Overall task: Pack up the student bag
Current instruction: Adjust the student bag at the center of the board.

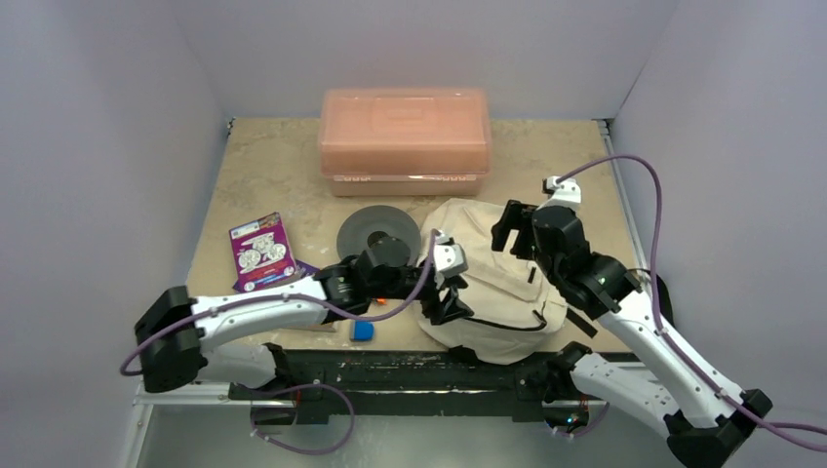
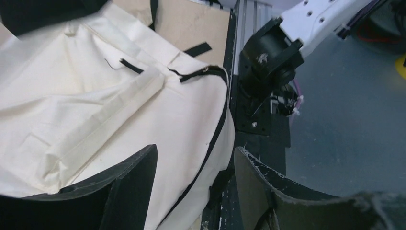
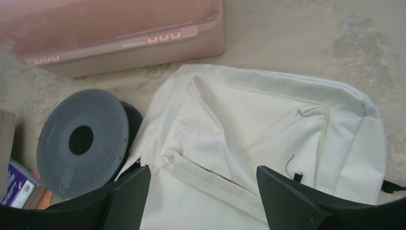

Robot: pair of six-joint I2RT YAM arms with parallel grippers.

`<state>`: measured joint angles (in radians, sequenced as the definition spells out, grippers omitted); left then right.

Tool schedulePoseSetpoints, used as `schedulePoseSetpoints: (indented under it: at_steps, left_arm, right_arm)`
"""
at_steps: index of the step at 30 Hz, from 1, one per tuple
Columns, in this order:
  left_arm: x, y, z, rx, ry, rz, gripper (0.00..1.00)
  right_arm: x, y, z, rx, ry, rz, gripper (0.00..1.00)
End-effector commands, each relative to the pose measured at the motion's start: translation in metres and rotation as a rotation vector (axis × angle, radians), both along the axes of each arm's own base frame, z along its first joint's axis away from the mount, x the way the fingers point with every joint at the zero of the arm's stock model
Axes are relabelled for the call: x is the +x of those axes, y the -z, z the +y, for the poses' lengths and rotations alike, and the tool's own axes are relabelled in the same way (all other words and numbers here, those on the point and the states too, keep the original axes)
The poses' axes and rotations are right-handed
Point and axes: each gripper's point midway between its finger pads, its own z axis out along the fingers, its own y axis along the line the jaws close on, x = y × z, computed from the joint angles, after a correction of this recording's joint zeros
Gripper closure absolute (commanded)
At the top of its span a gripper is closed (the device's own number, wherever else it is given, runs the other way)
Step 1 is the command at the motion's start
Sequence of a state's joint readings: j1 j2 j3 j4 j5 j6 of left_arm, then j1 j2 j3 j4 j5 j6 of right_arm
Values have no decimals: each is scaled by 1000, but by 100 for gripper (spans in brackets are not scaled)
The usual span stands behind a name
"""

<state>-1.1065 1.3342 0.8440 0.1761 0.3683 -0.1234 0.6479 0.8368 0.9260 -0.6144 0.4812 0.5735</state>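
The student bag point(image 1: 497, 283), a cream fabric backpack with black zip lines, lies flat at the table's near right. My left gripper point(image 1: 446, 297) is at the bag's left near edge. In the left wrist view this gripper point(image 2: 194, 155) stands open, and the bag's point(image 2: 95, 105) black-zipped edge runs between its fingers point(image 2: 134, 182) without being pinched. My right gripper point(image 1: 515, 230) hovers over the bag's far side. Seen from the right wrist, the right gripper point(image 3: 203, 173) is wide open above the cream fabric point(image 3: 249, 124), holding nothing.
A salmon-pink plastic box point(image 1: 405, 136) stands shut at the back. A grey disc point(image 1: 378, 232) lies just left of the bag, also the disc point(image 3: 81, 139) in the right wrist view. A purple booklet point(image 1: 260, 252) and a small blue object point(image 1: 363, 331) lie at the left.
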Motion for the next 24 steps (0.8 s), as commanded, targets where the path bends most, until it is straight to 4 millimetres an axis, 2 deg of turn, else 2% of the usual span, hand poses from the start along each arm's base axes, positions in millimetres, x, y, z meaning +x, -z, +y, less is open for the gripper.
schedulePoseSetpoints:
  at_steps: [1,4,8,11,13,15,18,19,20,22,24]
  left_arm:
    - [1,-68,32,-138,-124,-11,41]
    - [22,-76,73,-101,-336,-30,40]
    - [68,-80,145,-42,-762,-74,36]
    - [93,-72,204,9,-1102,-26,31]
    - [98,-55,232,27,-1263,74,29]
    - [97,-32,240,21,-1320,188,26]
    - [91,-1,239,3,-1337,330,26]
    - [89,5,236,-3,-1336,369,26]
    - [87,9,231,-6,-1324,405,26]
    - [84,17,217,-8,-1283,461,26]
    - [82,24,200,-15,-1233,517,26]
  right_arm:
    - [-6,15,56,45,-328,94,14]
    - [-22,27,90,80,-484,163,14]
    - [-51,35,135,87,-667,202,14]
    - [-63,53,152,-12,-696,268,14]
    - [-71,65,158,-78,-708,311,14]
    - [-79,75,161,-109,-731,347,14]
    - [-88,90,159,-167,-741,402,14]
    - [-84,97,147,-349,-851,347,11]
    - [-82,101,141,-413,-853,342,12]
    - [-72,105,126,-494,-757,356,19]
    - [-64,103,111,-540,-648,359,34]
